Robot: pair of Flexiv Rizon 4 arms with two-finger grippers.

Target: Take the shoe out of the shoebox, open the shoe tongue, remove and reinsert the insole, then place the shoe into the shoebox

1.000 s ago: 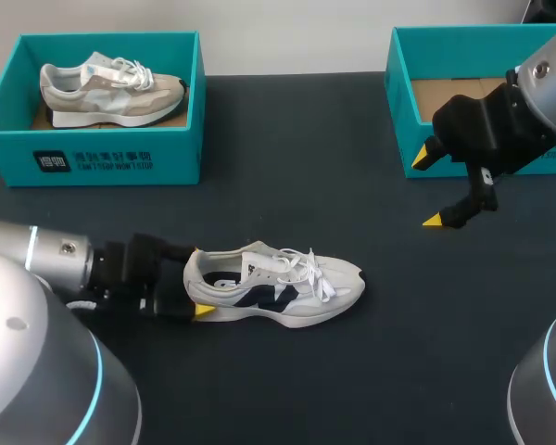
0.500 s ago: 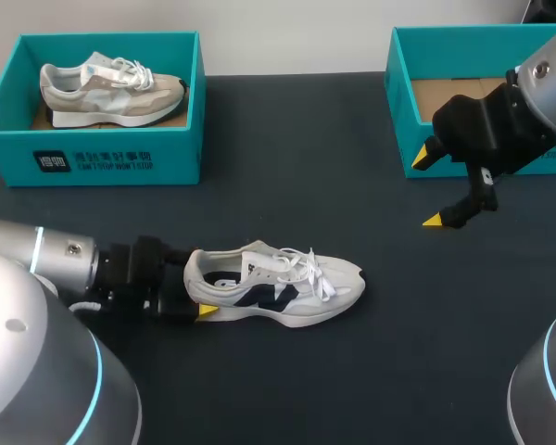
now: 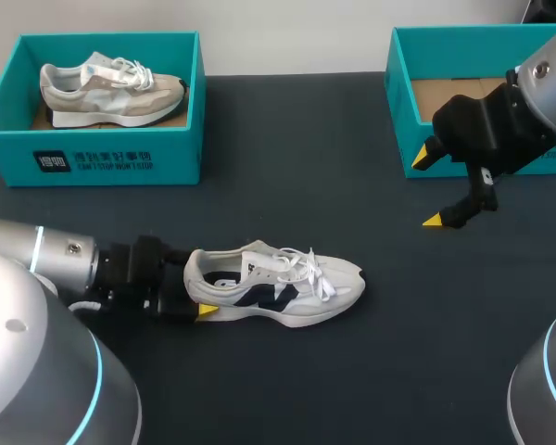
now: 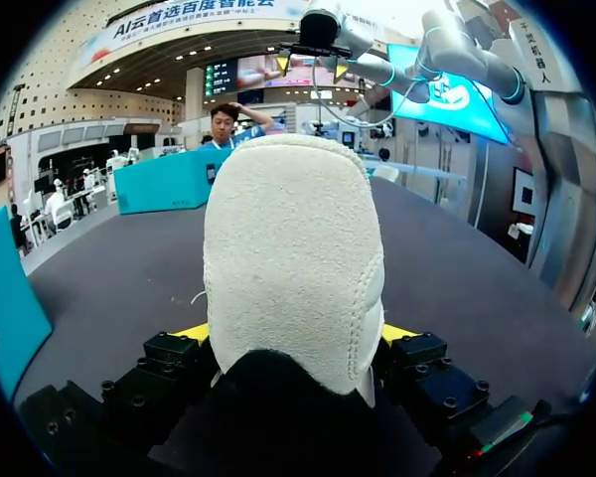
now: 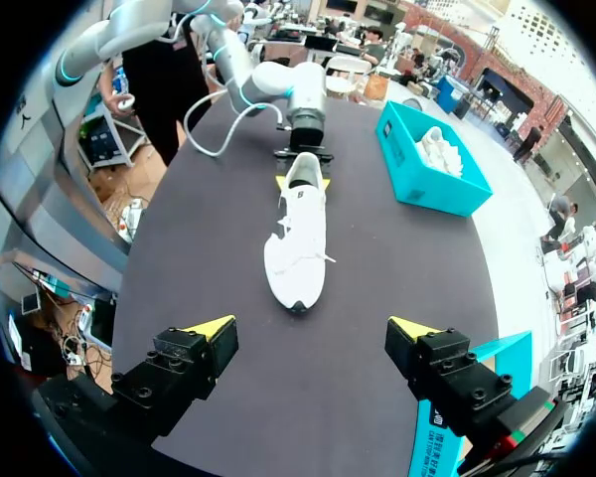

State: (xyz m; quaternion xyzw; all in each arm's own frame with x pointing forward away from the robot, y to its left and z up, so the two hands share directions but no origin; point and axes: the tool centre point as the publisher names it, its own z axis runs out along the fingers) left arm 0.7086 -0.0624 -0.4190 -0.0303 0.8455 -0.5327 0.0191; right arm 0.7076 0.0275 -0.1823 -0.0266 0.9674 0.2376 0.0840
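Two shoes [image 3: 111,85], two shoeboxes [image 3: 167,158] [image 3: 400,104]: left pincer [image 4: 294,336] pinches the loose shoe's [image 3: 283,289] heel, right pincer [image 5: 311,326] spread.

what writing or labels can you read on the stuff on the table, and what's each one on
left shoebox, front wall: a square logo and two lines of dark print, too small to read reliably.
shoe on the table: a dark side emblem, no readable words.
right shoebox: print on the front wall, too small to read reliably.
boxed shoe: nothing readable.

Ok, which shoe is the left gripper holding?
The white-and-navy shoe on the table, its heel in the left gripper; the beige shoe lies in a shoebox.
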